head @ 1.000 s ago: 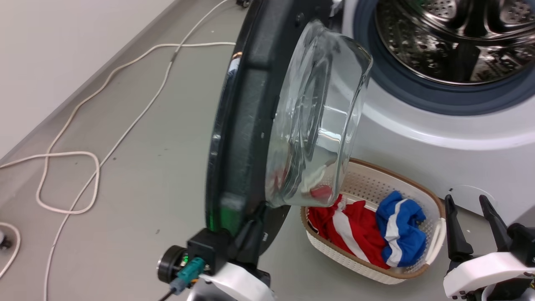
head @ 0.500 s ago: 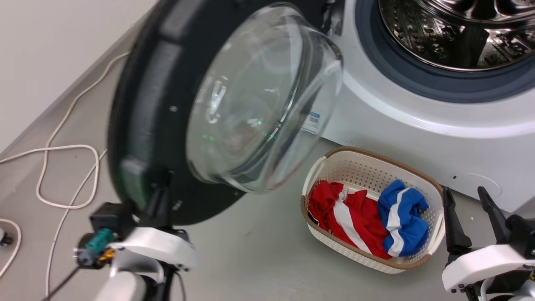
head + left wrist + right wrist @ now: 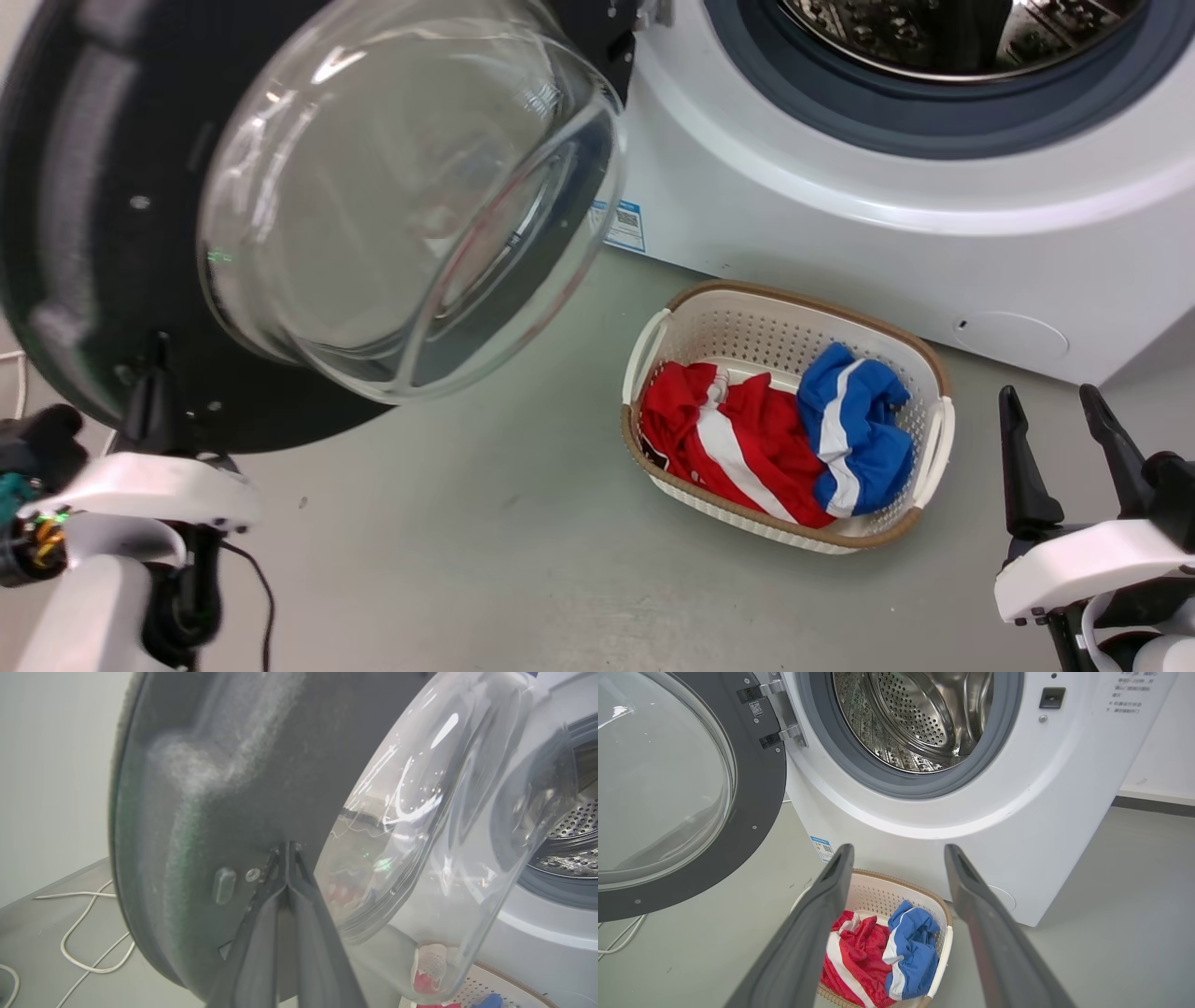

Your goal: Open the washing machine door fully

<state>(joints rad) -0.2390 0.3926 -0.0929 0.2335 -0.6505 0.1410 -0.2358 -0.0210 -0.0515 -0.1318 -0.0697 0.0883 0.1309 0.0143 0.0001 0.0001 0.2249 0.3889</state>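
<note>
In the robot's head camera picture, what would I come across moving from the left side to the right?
Big round glossy black washing machine door with clear glass bowl → red-and-white garment → blue-and-white garment, both in the white plastic laundry basket with brown rim → right end effector, two dark fingers apart.

The washing machine (image 3: 887, 243) stands on the floor (image 3: 467, 523), its door (image 3: 75, 233) swung out to the robot's left of it, a laundry basket (image 3: 794, 297) with clothes (image 3: 738, 439) inside sits on the floor right in front of the machine, and cords (image 3: 74, 895) lie on the floor beyond the door.
</note>
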